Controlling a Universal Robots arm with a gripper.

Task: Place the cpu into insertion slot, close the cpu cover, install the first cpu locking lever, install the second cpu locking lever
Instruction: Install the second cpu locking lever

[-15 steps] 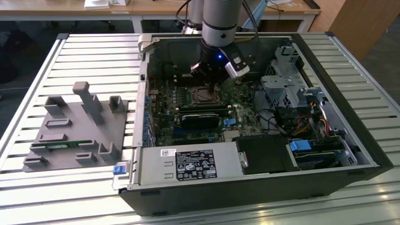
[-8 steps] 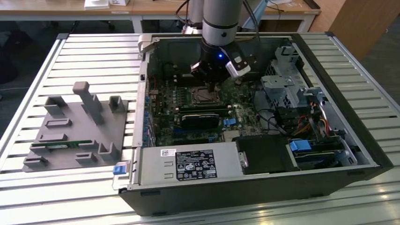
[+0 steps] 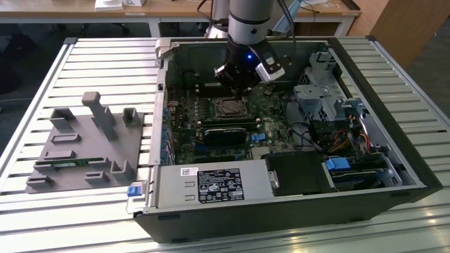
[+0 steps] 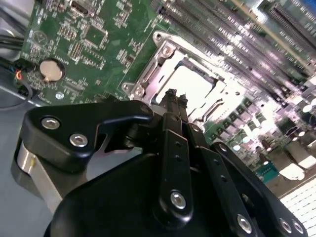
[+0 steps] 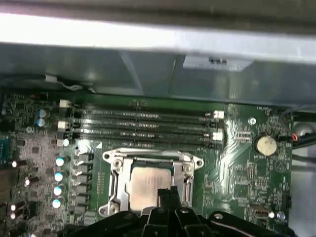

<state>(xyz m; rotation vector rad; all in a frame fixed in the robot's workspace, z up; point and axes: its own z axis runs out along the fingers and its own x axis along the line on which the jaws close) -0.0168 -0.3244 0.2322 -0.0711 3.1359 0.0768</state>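
On the exterior view's left, a grey fixture block (image 3: pixel 88 142) with upright posts lies on the slatted metal table (image 3: pixel 42 74), well apart from the work. Right of it sits the open computer case (image 3: pixel 393 158), with the power supply (image 3: pixel 211 185) along its near edge and a drive cage (image 3: pixel 320 97) toward the right. Within the case lies the green motherboard (image 3: pixel 184 113), and the arm comes down from the far side so that the gripper (image 3: pixel 235 84) hangs just above the far edge of the insertion slot (image 3: pixel 230 107).

In both wrist views the cpu (image 5: pixel 145 182) rests flat in the insertion slot, its pale metal top showing through the window of the cpu cover (image 5: pixel 116 173), which lies down over it. The silvery frame surrounds the chip on all visible sides. The gripper (image 4: pixel 174 98) has its two black fingertips (image 4: pixel 170 96) pressed close together, holding nothing, poised just beside the near rim of the cover; whether they touch the metal cannot be told. Four long memory slots (image 5: pixel 148 126) run beside the socket, and a round coin battery (image 5: pixel 266 144) sits on the board farther right in the first wrist view.
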